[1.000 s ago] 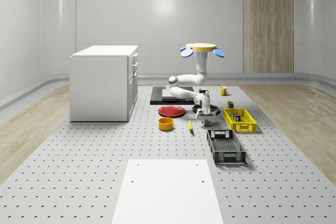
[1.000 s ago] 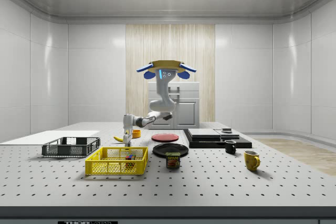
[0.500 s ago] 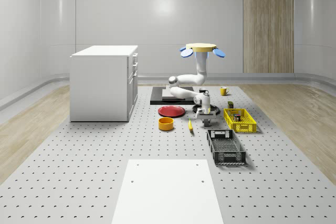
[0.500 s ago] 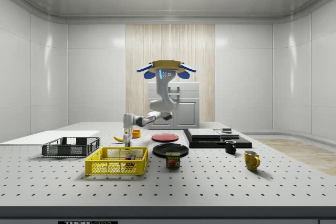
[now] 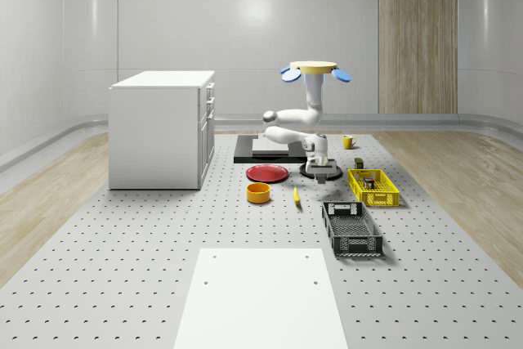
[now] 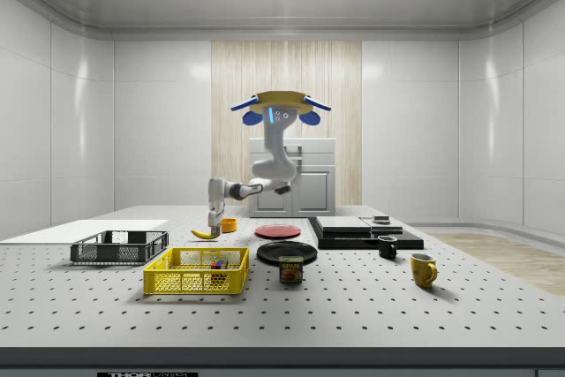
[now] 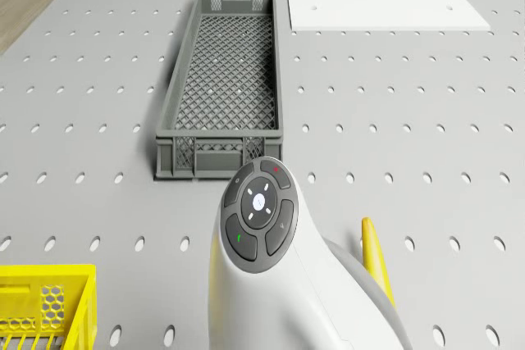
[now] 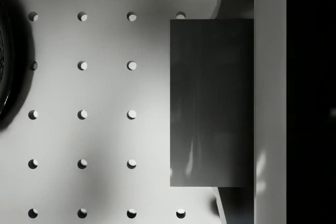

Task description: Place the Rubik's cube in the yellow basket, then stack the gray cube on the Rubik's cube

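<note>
Between the claw's (image 6: 212,226) fingers sits the gray cube (image 8: 211,103).

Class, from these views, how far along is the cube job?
Done: the Rubik's cube lies in the yellow basket. In hand: the fingers of the gripper hold the gray cube above the table, beside the basket; the drone hovers overhead. Left: carry it over the basket and set it on the Rubik's cube.
</note>
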Robot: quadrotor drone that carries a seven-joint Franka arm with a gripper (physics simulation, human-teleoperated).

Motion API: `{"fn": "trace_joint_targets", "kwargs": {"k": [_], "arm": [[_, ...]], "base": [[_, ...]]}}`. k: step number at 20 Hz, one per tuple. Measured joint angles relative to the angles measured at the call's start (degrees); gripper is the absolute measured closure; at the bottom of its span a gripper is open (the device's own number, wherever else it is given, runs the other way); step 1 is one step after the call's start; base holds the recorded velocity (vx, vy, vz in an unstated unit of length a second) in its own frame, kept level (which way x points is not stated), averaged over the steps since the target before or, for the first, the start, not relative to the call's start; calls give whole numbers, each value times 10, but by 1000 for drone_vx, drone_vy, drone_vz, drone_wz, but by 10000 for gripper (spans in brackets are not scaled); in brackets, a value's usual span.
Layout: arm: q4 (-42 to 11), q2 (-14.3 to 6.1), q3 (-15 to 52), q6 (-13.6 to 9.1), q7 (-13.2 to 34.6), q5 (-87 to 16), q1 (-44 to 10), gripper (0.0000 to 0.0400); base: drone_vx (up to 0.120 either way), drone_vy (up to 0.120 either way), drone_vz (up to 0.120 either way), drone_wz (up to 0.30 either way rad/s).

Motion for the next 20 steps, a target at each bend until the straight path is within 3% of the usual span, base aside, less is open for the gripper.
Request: {"fn": "trace_joint_targets", "kwargs": {"k": [3,15,20], "arm": [[-1,0,3,-1,0,3,0,149],[-2,-2,6,-1,1,6,0,149],[-2,-2,6,-1,1,7,0,149]], "base": [[-120,120,120,0],[-120,120,0,0],[-8,120,0,0]]}}
